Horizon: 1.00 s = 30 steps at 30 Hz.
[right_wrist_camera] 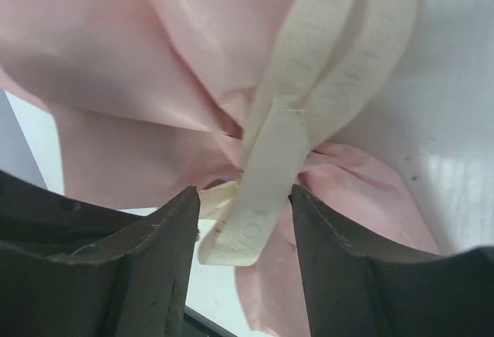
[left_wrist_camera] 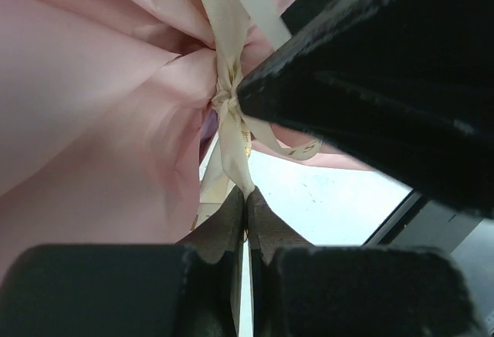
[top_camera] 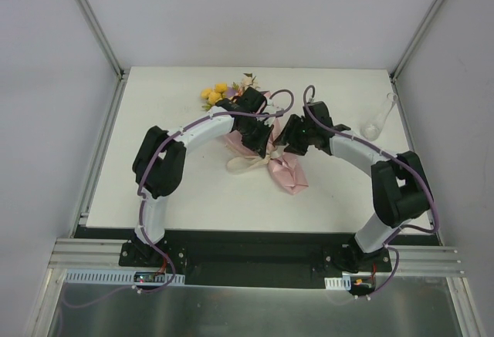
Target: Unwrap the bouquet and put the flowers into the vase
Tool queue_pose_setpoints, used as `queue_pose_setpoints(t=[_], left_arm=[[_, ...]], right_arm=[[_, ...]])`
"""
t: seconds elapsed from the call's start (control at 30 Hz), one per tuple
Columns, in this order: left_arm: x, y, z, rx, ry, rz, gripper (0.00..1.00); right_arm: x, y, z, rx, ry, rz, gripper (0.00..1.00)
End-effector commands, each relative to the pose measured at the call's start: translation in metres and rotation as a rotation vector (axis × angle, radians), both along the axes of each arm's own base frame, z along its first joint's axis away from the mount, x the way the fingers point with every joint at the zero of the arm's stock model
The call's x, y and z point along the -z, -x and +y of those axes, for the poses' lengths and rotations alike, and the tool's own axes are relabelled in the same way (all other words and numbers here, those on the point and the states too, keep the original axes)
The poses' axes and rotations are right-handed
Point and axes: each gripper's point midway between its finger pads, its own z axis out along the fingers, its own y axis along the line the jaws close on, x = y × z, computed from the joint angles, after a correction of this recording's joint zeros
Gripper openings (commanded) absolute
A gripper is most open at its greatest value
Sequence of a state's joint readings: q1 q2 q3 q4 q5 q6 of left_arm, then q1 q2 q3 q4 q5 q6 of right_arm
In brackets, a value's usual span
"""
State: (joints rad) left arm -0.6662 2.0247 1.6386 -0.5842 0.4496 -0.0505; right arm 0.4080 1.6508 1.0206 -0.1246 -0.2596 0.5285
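Left wrist view: left fingers (left_wrist_camera: 216, 237) are pressed together, tips clamped on one tail of the cream ribbon (left_wrist_camera: 231, 144), just below its knot. Pink wrapping paper (left_wrist_camera: 93, 82) gathers into the knot and bunches to the left of the tips.

Right wrist view: right fingers (right_wrist_camera: 363, 275) stand apart. A flat ribbon tail hangs in the gap between them, ungripped. Two ribbon loops rise beyond the tips, with pink paper behind and below.

Top external view: bouquet (top_camera: 282, 171) lies on the white tabletop (top_camera: 154, 121) directly under both sets of fingers, which meet over its tied waist. Yellow flowers (top_camera: 216, 92) stick out beyond the left fingers, on the far side. Vase (top_camera: 377, 123) is well off to the right of the right fingers, apart from everything. It appears to stand upright, neck pointing up.
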Motion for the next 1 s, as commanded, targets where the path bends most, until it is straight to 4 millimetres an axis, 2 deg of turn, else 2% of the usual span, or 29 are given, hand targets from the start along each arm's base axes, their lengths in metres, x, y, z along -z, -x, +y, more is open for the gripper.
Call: queue_pose_setpoints(t=[0.0,0.17,0.2,0.23,0.3,0.4,0.43,0.5,0.63,0.7,0.83,0.97], left_arm=[[-0.046,0.001,-0.007,-0.007,0.082,-0.037,0.0],[-0.05,0.002,-0.008,-0.022,0.089,-0.029,0.0],[-0.051,0.002,-0.008,-0.024,0.093,-0.026,0.0],[-0.05,0.002,-0.007,-0.026,0.089,-0.027,0.0],[-0.049,0.001,-0.007,-0.034,0.083,-0.028,0.0],[-0.048,0.0,-0.006,-0.043,0.075,-0.032,0.0],[-0.048,0.0,-0.005,-0.045,0.074,-0.032,0.0],[-0.046,-0.005,-0.003,-0.066,0.056,-0.045,0.0],[-0.045,-0.018,0.01,-0.139,-0.014,-0.103,0.0],[-0.047,-0.031,0.025,-0.22,-0.076,-0.164,0.0],[-0.057,-0.042,0.044,-0.295,-0.129,-0.242,0.0],[-0.06,-0.046,0.05,-0.329,-0.151,-0.266,0.0]], right_arm=[[-0.017,-0.013,0.015,-0.008,0.013,-0.057,0.53],[-0.021,-0.014,0.027,0.003,-0.044,-0.046,0.52],[-0.024,-0.016,0.027,0.011,-0.04,-0.059,0.48],[-0.026,-0.016,0.026,0.016,-0.035,-0.068,0.37],[-0.033,-0.017,0.02,0.038,-0.016,-0.1,0.32],[-0.033,-0.015,0.013,0.052,0.012,-0.123,0.2],[-0.035,-0.015,0.01,0.053,0.018,-0.13,0.1],[-0.036,-0.014,0.006,0.046,0.045,-0.143,0.01],[-0.041,-0.013,-0.009,0.064,0.114,-0.175,0.01],[-0.036,-0.008,-0.02,0.06,0.171,-0.178,0.02],[-0.036,0.001,-0.036,0.065,0.236,-0.204,0.02],[-0.05,0.01,-0.053,0.07,0.29,-0.256,0.01]])
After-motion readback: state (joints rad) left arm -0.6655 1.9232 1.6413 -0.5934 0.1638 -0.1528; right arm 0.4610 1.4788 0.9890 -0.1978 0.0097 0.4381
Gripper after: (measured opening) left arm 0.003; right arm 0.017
